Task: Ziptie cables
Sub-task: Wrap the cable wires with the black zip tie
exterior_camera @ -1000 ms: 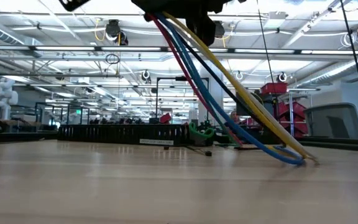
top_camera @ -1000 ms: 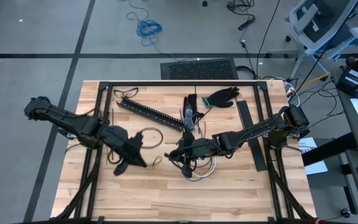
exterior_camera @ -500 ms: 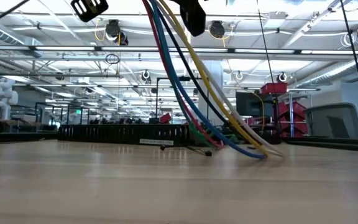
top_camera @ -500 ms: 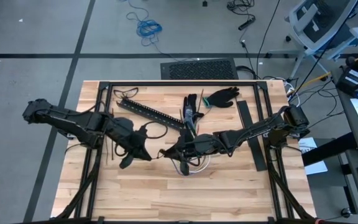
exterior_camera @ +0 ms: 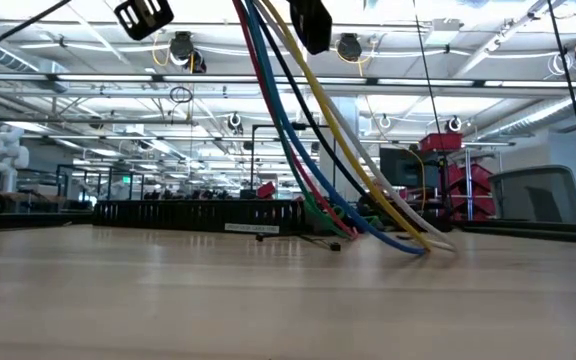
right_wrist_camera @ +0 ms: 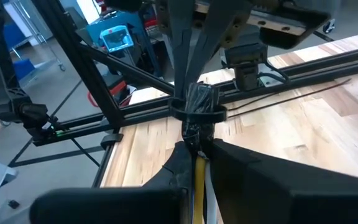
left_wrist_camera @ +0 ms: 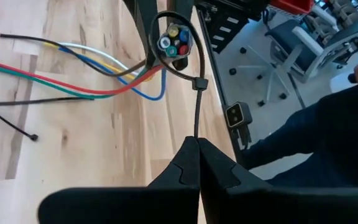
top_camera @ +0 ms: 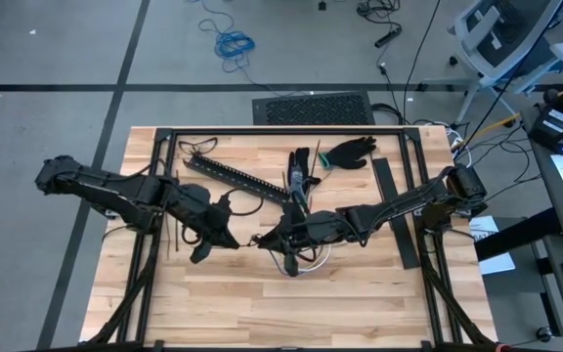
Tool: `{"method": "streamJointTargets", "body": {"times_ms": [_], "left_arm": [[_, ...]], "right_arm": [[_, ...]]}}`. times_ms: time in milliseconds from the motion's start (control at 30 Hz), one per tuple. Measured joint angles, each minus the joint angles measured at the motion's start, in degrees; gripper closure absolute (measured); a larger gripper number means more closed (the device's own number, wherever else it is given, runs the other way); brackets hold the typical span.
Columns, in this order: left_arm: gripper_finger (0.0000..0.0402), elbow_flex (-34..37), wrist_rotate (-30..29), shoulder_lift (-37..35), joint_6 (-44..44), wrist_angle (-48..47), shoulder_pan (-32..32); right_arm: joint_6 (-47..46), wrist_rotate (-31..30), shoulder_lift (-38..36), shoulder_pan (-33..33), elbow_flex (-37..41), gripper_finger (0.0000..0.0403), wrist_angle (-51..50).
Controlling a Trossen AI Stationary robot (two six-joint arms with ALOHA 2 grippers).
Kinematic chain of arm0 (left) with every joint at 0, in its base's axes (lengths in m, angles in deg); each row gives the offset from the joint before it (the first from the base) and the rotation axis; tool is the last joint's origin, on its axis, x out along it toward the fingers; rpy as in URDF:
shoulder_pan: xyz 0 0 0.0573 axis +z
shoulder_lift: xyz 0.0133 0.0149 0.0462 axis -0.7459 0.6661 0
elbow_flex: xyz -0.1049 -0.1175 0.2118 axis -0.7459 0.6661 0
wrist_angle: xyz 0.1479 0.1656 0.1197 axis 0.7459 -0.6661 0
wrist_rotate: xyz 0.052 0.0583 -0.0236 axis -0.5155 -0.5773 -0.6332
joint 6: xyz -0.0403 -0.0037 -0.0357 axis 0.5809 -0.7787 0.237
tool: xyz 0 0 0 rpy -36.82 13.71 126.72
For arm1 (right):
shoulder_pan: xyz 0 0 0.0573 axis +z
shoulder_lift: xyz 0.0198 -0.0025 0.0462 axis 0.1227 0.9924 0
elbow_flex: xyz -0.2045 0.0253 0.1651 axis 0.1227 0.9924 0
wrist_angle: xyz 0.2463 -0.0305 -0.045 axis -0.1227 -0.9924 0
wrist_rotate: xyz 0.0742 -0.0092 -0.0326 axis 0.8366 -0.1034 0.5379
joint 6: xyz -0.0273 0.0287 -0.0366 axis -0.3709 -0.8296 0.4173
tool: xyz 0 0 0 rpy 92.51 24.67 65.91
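Around the cables [left_wrist_camera: 174, 42], a looped ziptie [left_wrist_camera: 196, 93]

In the low view, the bundle of thin coloured wires [exterior_camera: 308, 130] runs off the picture's top edge, so whatever holds it aloft is cut off. From above, the dark right gripper [top_camera: 262, 239] and the arm hide most of that bundle. The thin dark plastic strip [top_camera: 175, 217] lying on the table is easy to make out in the left wrist view.
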Motion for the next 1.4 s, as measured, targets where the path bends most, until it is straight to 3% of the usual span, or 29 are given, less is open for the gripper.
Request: {"method": "streamJointTargets", "body": {"times_ms": [267, 600, 833, 1400], "left_arm": [[0.0401, 0.00, -1.42, 1.13, 1.20, 0.73, -0.05], [0.0401, 0.00, -1.85, 7.78, 1.29, 3.22, -0.29], [0.0398, 0.02, -1.80, 6.80, 1.29, 6.71, -0.31], [0.0263, 0.02, -5.02, 3.59, 2.59, 5.84, -0.31]], "right_arm": [[0.84, -0.01, -0.12, -0.39, 0.00, 0.0376, 1.29], [0.84, -0.02, -0.14, -0.42, 0.02, 0.0376, 1.52], [1.03, -0.33, -0.27, -0.44, 0.00, 0.0376, 2.64], [1.27, -0.30, -0.29, -0.48, 0.02, 0.0376, 2.58]]}}
